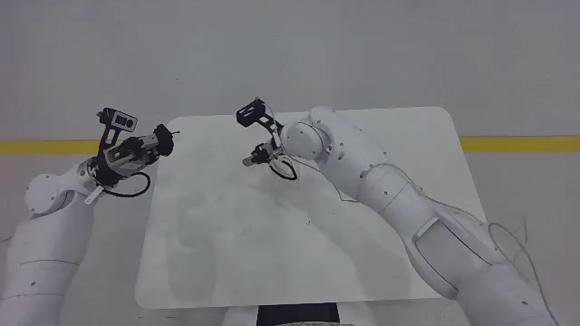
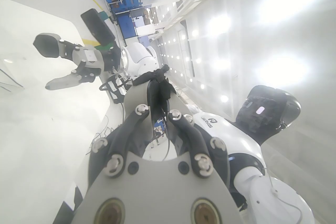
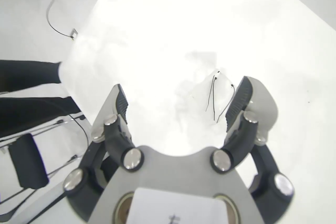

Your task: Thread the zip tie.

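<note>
The robot's left gripper (image 2: 157,78) is clamped tight, its black pads pressed together on a zip tie (image 2: 164,69) whose dark end pokes out past the fingertips. In the top view that gripper (image 1: 165,140) hangs just off the left edge of the white table (image 1: 362,263), with the thin strand (image 1: 174,132) pointing toward the tabletop. Opposite it, the right gripper (image 1: 256,158) hovers above the far left part of the table, well apart from the left one. Its fingers are spread wide with nothing between them (image 3: 182,84), a stance also seen from the left wrist (image 2: 47,64). Beneath it, a few loose zip ties (image 3: 213,95) lie side by side on the tabletop, beside one ribbed pad (image 3: 237,100), on what may be a clear wrapper.
</note>
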Robot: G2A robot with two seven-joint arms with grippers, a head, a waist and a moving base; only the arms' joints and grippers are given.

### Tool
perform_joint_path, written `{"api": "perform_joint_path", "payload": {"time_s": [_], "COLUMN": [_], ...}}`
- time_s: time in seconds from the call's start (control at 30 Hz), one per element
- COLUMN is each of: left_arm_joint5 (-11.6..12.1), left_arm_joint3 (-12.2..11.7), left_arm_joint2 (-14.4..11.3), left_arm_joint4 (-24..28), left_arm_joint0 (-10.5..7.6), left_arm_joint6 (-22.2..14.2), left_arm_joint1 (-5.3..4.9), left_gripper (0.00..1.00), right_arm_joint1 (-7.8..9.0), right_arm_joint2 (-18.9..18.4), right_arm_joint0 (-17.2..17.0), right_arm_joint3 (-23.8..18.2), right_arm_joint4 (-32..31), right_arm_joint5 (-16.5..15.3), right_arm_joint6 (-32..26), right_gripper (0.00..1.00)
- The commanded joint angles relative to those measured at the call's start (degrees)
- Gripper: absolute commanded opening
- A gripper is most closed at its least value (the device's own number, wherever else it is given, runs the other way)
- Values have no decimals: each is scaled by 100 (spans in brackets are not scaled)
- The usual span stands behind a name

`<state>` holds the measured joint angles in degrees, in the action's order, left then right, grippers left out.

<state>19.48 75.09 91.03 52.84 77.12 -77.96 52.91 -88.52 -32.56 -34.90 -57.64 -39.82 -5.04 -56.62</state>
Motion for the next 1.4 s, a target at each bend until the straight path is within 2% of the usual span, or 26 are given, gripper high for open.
{"api": "perform_joint_path", "payload": {"time_s": [0.0, 0.13, 0.2, 0.33, 0.47, 0.77, 1.13, 1.17, 1.2, 1.3, 1.37], "left_arm_joint5": [0, 0, 0, 0, 0, 0, 0, 0, 0, 0, 0], "left_arm_joint3": [0, 0, 0, 0, 0, 0, 0, 0, 0, 0, 0], "left_arm_joint2": [0, 0, 0, 0, 0, 0, 0, 0, 0, 0, 0], "left_arm_joint4": [0, 0, 0, 0, 0, 0, 0, 0, 0, 0, 0], "left_arm_joint0": [0, 0, 0, 0, 0, 0, 0, 0, 0, 0, 0], "left_arm_joint6": [0, 0, 0, 0, 0, 0, 0, 0, 0, 0, 0], "left_arm_joint1": [0, 0, 0, 0, 0, 0, 0, 0, 0, 0, 0], "left_gripper": [0, 0, 0, 0, 0, 0, 0, 0, 0, 0, 0], "right_arm_joint1": [-33, -151, -255, -481, -642, -636, -622, -631, -639, -655, -655], "right_arm_joint2": [-23, 103, 165, 466, 534, 526, 602, 599, 599, 565, 538], "right_arm_joint0": [31, 199, 251, 363, 423, 376, 313, 300, 299, 302, 300], "right_arm_joint3": [168, 697, 962, 1505, 1837, 1815, 1704, 1724, 1736, 1764, 1764], "right_arm_joint4": [143, 12, 123, -39, 36, 3, -676, -697, -721, -789, -826], "right_arm_joint5": [-60, -20, 5, 95, -102, -99, -11, -9, -3, 81, 117], "right_arm_joint6": [10, 31, 73, -50, 207, 328, 162, 171, 169, 204, 191], "right_gripper": [100, 100, 100, 100, 100, 100, 100, 79, 48, 25, 21]}}
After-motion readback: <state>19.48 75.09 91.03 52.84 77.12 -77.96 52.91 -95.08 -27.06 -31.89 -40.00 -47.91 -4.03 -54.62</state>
